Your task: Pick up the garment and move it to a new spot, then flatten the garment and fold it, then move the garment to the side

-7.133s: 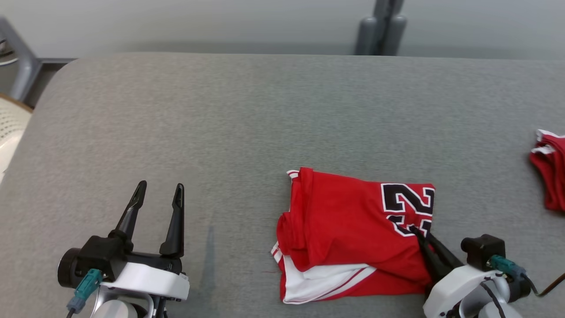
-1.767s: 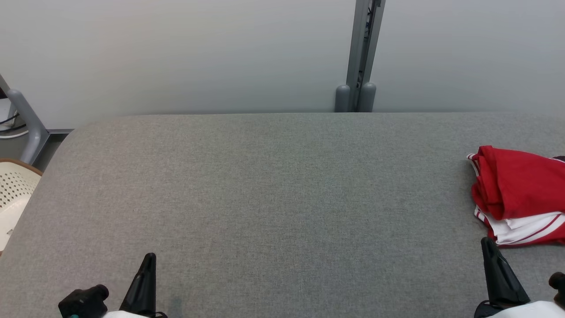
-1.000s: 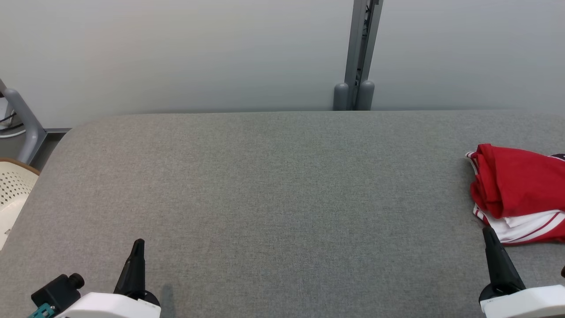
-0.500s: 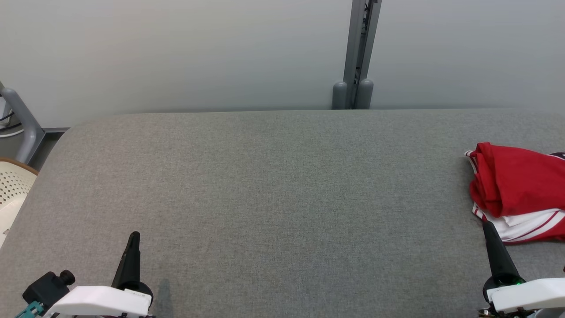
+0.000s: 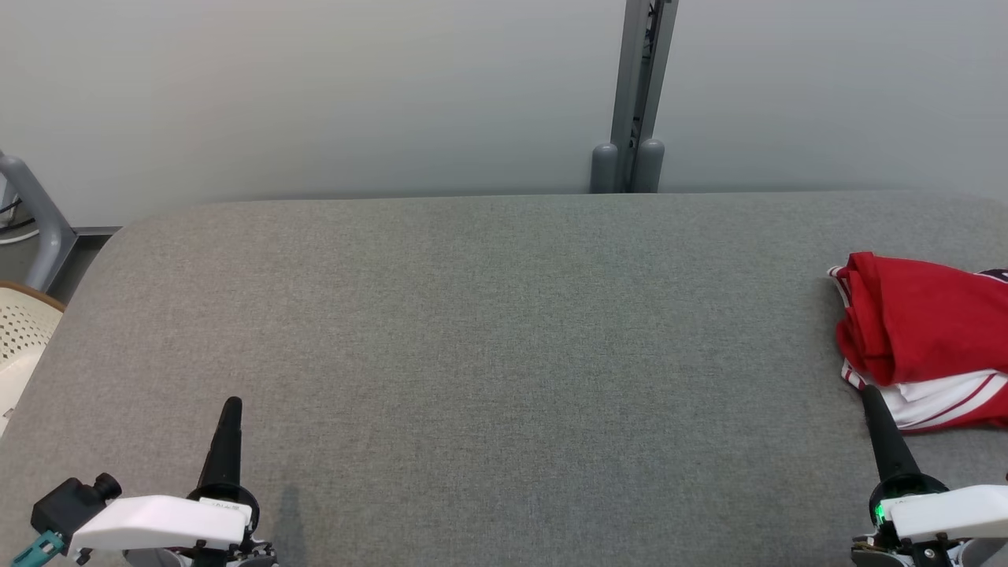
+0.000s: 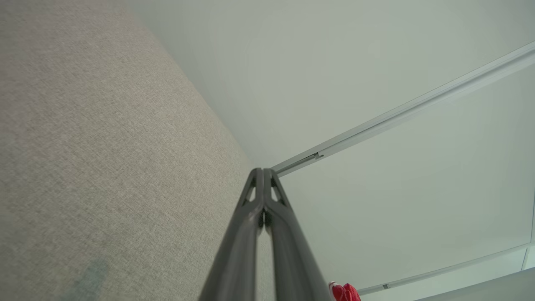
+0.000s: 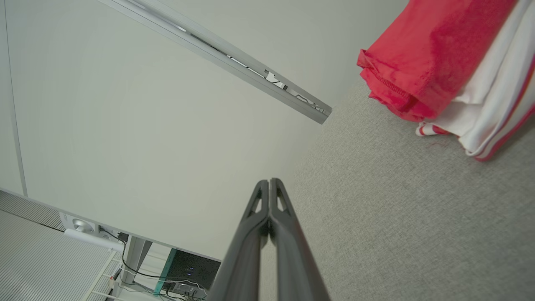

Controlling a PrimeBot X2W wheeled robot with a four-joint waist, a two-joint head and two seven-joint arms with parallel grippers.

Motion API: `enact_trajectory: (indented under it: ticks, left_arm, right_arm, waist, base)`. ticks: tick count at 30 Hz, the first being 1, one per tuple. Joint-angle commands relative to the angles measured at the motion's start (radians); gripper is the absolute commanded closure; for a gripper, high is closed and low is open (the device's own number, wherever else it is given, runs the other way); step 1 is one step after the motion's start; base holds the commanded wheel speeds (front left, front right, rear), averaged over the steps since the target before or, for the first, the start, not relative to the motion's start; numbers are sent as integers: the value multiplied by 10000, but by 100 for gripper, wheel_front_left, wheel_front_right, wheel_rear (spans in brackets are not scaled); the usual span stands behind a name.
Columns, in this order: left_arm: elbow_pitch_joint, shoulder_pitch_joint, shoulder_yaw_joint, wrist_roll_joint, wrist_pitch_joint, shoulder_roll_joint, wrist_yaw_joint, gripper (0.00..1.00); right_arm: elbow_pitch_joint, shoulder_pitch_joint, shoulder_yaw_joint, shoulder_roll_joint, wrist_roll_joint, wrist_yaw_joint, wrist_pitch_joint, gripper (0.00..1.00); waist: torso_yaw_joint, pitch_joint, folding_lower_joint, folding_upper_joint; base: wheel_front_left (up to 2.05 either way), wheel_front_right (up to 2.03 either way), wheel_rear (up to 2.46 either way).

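**Garment (image 5: 921,331) laid at the table's right end, both grippers closed**

The red garment, with white, red-striped trim, is seen folded on the grey fabric-covered table (image 5: 504,331). It lies at the far right of the head view and is cut off by the picture's edge.

The right gripper (image 5: 868,394) is held with its two fingers pressed together on themselves. In the head view its tip is seen just beside the garment's white lower corner, and contact cannot be judged there. In the right wrist view the closed fingertips (image 7: 269,184) are shown apart from the cloth, with bare table between.

The left gripper (image 5: 231,405) is likewise shut on itself, low at the left and well apart from the garment. Bare table is seen between the two grippers.

A grey post (image 5: 634,94) is set against the wall behind the table. A cream perforated seat (image 5: 20,346) is seen at the left edge.

A dark box with cables (image 7: 192,271) is shown on the floor in the right wrist view. A small red scrap of the garment is caught at the bottom edge of the left wrist view.
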Motion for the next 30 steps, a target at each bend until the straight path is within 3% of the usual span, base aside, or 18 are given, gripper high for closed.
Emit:
enact_trajectory:
  ticks: [1,30]
  left_arm:
    - [-69,-275,102,-196,64,22,-76,100]
    - [107,-675,704,-2470,716,-267,-398,100]
  right_arm:
    - [-27,-225,-48,-95,213,3,44,100]
    - [545,-764,-147,-83,2796,5,448,100]
  waist:
    - [-1,2,0,0]
    - [-69,74,0,0]
  base:
    - [0,0,0]
    - [0,0,0]
